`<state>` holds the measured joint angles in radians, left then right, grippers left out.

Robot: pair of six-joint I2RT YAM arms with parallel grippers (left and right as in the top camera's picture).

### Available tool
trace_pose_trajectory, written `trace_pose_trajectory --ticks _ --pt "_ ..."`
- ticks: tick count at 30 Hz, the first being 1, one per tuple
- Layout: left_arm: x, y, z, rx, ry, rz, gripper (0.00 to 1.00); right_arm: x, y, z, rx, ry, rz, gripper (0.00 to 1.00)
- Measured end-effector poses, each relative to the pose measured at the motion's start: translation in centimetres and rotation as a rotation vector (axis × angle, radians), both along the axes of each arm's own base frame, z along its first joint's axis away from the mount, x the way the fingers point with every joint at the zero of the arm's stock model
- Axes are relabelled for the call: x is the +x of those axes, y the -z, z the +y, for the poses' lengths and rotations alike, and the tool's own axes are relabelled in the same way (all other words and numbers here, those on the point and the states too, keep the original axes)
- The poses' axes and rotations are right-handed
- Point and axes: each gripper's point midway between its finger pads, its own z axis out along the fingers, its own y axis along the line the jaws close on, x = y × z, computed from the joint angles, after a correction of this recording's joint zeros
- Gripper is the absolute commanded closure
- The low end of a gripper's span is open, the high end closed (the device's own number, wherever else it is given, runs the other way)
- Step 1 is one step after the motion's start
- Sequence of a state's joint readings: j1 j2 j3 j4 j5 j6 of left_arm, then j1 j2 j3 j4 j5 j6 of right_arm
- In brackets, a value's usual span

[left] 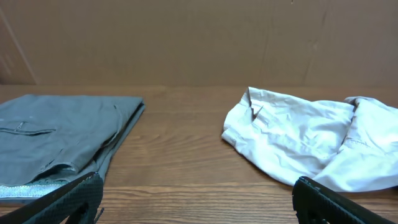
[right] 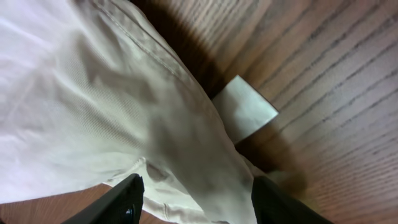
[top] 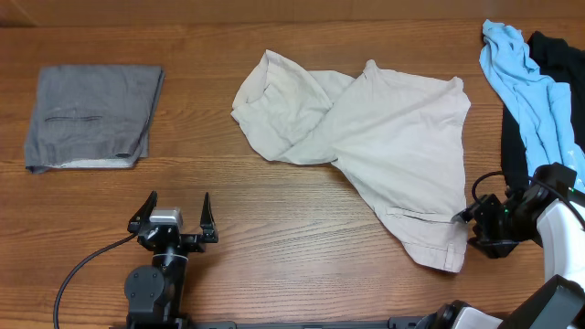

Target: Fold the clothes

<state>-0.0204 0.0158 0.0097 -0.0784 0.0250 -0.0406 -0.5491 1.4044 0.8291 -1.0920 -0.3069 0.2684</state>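
At the near left, the left end effector (top: 178, 197) is hanging above the bare desk (top: 292, 251), its jaws standing fully apart and holding nothing. At the near right, the right end effector (top: 464, 219) is reaching into the near right corner of the cream shorts (top: 393, 137). Its fingers (right: 127, 199) are straddling the waistband cloth beside a small white tag (right: 245, 112), but I cannot tell whether they are pinching it. The shorts are lying rumpled across the middle of the desk, spreading toward the far side. A folded grey garment (top: 91, 114) is lying at the far left. A light blue garment (top: 530, 82) and a black garment (top: 559, 50) are lying at the far right.
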Motion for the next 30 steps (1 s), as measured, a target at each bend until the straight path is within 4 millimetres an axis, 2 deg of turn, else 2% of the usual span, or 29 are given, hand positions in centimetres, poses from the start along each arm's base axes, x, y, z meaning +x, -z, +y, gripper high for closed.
trace_pose_trajectory --ticks 4,5,8,9,10,15,18,20,24,30 --pt "0.0 0.0 0.0 0.0 0.0 0.0 0.0 0.0 0.0 0.0 -0.004 -0.009 -0.003 0.54" --pt "0.0 0.0 0.0 0.0 0.0 0.0 0.0 0.0 0.0 -0.1 -0.006 -0.009 -0.001 0.54" --pt "0.0 0.0 0.0 0.0 0.0 0.0 0.0 -0.1 0.1 -0.1 -0.009 -0.007 0.001 0.52" --pt "0.0 0.0 0.0 0.0 0.0 0.0 0.0 -0.1 0.1 -0.1 -0.008 -0.008 0.002 0.43" --pt "0.0 0.0 0.0 0.0 0.0 0.0 0.0 -0.1 0.1 -0.1 -0.007 -0.005 0.003 0.39" --pt "0.0 0.0 0.0 0.0 0.0 0.0 0.0 -0.1 0.1 -0.1 -0.01 -0.007 0.003 0.41" --pt "0.0 0.0 0.0 0.0 0.0 0.0 0.0 -0.2 0.7 -0.1 -0.011 -0.01 0.001 0.51" --pt "0.0 0.0 0.0 0.0 0.0 0.0 0.0 -0.5 1.1 0.1 -0.008 -0.003 0.009 0.62" --pt "0.0 0.0 0.0 0.0 0.0 0.0 0.0 -1.0 1.8 0.4 -0.001 0.001 0.02 0.96" --pt "0.0 0.0 0.0 0.0 0.0 0.0 0.0 -1.2 1.7 0.8 0.02 0.016 0.029 0.96"
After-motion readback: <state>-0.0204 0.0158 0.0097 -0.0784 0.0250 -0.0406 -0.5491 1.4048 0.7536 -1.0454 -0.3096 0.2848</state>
